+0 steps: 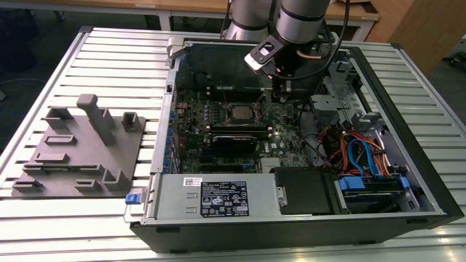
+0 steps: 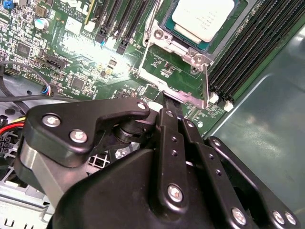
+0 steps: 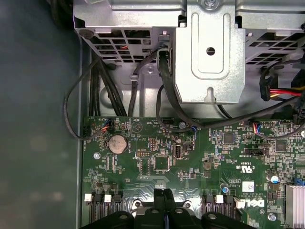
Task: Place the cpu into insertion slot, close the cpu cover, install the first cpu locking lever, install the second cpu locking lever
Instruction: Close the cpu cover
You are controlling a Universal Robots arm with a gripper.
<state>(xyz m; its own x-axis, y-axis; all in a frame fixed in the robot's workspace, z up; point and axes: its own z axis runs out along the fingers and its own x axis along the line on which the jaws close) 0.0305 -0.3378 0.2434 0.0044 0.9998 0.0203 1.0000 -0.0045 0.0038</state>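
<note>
The cpu [image 2: 202, 19] lies flat in the insertion slot [image 2: 167, 25], its silvery top showing; in the exterior view it sits mid-board [image 1: 239, 113]. The cpu cover [image 2: 187, 98] is swung open beside the slot, and green board shows through its window. My gripper [image 2: 167, 98] is shut, with its tip at the cover's free edge. In the first wrist view the fingertips [image 3: 160, 195] are pressed together over the board. In the exterior view the gripper [image 1: 279, 90] hangs just to the right of the slot. A thin metal lever [image 2: 206, 81] runs along one side of the cover.
The open computer case holds a grey power supply box [image 1: 211, 199] at the front and coloured cables [image 1: 364, 153] on the exterior view's right. Black memory slots [image 2: 248, 52] flank the socket. A metal drive cage [image 3: 209, 52] and black cables [image 3: 167, 95] stand nearby. A grey fixture plate [image 1: 80, 147] lies outside.
</note>
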